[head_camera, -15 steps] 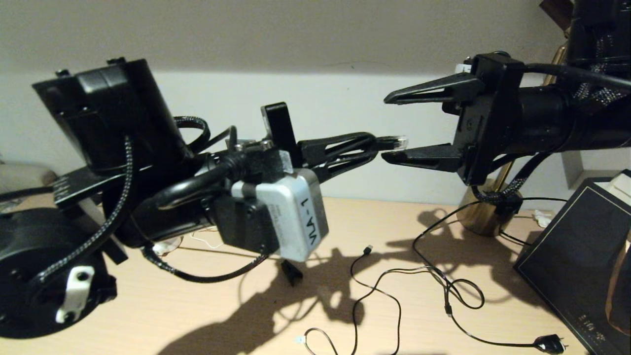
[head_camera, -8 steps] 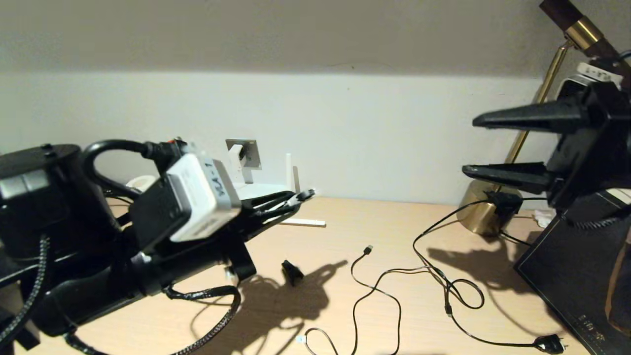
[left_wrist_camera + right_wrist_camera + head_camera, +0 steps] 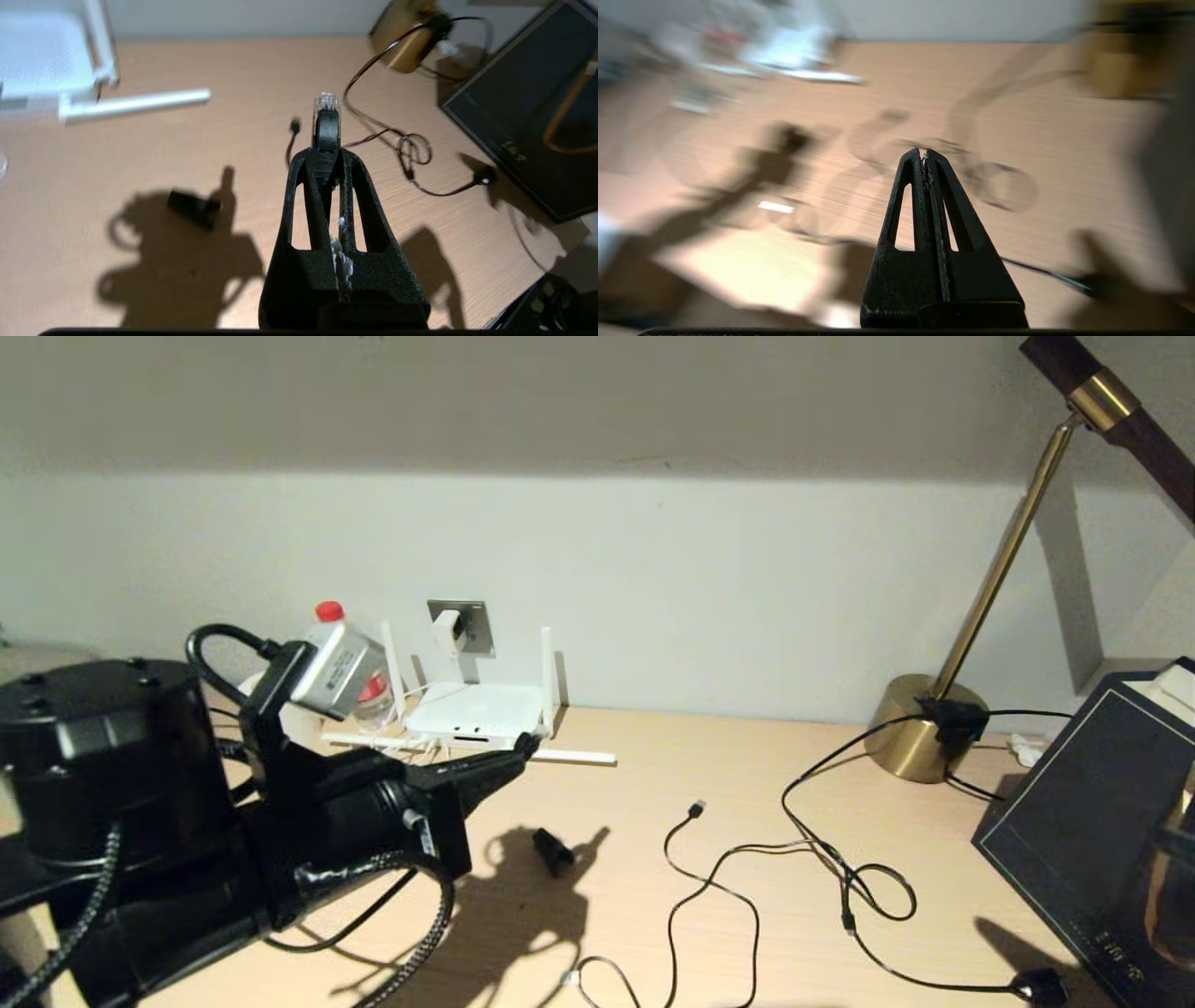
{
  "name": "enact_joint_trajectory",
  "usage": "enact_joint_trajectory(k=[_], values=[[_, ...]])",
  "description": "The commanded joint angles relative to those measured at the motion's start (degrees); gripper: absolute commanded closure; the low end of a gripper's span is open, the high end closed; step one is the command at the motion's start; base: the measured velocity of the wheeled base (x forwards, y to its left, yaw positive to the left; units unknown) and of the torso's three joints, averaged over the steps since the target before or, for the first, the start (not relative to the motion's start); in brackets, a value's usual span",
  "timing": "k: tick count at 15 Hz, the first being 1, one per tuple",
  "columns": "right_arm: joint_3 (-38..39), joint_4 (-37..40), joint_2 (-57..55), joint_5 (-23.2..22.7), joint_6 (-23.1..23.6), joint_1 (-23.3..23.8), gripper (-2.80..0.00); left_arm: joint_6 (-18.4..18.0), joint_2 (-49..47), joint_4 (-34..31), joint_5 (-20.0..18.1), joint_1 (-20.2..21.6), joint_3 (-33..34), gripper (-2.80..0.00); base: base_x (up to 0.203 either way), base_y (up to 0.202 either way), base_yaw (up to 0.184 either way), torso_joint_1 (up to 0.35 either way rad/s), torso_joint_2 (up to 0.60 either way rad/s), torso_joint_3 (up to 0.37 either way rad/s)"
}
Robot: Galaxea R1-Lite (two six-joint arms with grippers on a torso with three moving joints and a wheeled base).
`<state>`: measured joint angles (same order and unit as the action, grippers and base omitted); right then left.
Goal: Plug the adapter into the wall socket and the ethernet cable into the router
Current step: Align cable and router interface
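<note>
My left gripper (image 3: 325,156) is shut on the ethernet cable's black boot, and the clear connector (image 3: 325,103) sticks out past the fingertips. In the head view the left gripper (image 3: 526,745) hovers just in front of the white router (image 3: 476,709), near its right front corner. The router (image 3: 42,60) lies flat against the wall, some antennas upright. Above it, the white adapter (image 3: 449,627) sits in the grey wall socket (image 3: 476,616). My right gripper (image 3: 923,154) is shut and empty above the table, outside the head view.
One router antenna (image 3: 574,757) lies flat on the table. A small black piece (image 3: 553,850) and thin black cables (image 3: 738,868) lie mid-table, a chunky black plug (image 3: 1041,985) at the front right by the black box. A brass lamp base (image 3: 920,728) and a black box (image 3: 1092,821) stand right; a red-capped bottle (image 3: 329,613) stands left of the router.
My left arm dropped and swung left to the router with the connector. My right arm pulled back out of the head view, and its gripper went from open to shut.
</note>
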<state>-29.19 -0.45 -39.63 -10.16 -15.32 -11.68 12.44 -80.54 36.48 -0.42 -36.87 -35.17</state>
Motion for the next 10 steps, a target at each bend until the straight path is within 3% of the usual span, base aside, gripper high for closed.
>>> enact_joint_trajectory(k=[1, 3, 5, 7, 10], values=[[7.82, 3.01, 14.04, 9.1, 9.15, 0.17, 0.0, 2.11, -1.73, -0.52, 2.22, 0.04, 0.3, 0.0, 0.0, 0.0, 0.0, 0.0, 0.0, 0.0], [14.55, 6.16, 18.58, 11.47, 11.92, 0.27, 0.0, 5.11, -2.25, -0.44, 5.93, -0.12, 0.56, 0.0, 0.0, 0.0, 0.0, 0.0, 0.0, 0.0], [21.58, 6.7, 23.12, 12.0, 12.61, 0.31, 0.0, 8.55, -2.28, -0.15, 5.89, -0.21, 0.81, 0.0, 0.0, 0.0, 0.0, 0.0, 0.0, 0.0], [27.59, 1.91, 23.81, 11.42, 12.45, 0.33, 0.0, 11.9, -2.58, -0.14, 5.87, -0.13, 1.32, 0.0, 0.0, 0.0, 0.0, 0.0, 0.0, 0.0], [28.17, 1.11, 20.01, 11.09, 12.76, 0.28, 0.0, 12.26, -3.67, -0.01, 6.33, -1.1, 3.63, 0.0, 0.0, 0.0, 0.0, 0.0, 0.0, 0.0]])
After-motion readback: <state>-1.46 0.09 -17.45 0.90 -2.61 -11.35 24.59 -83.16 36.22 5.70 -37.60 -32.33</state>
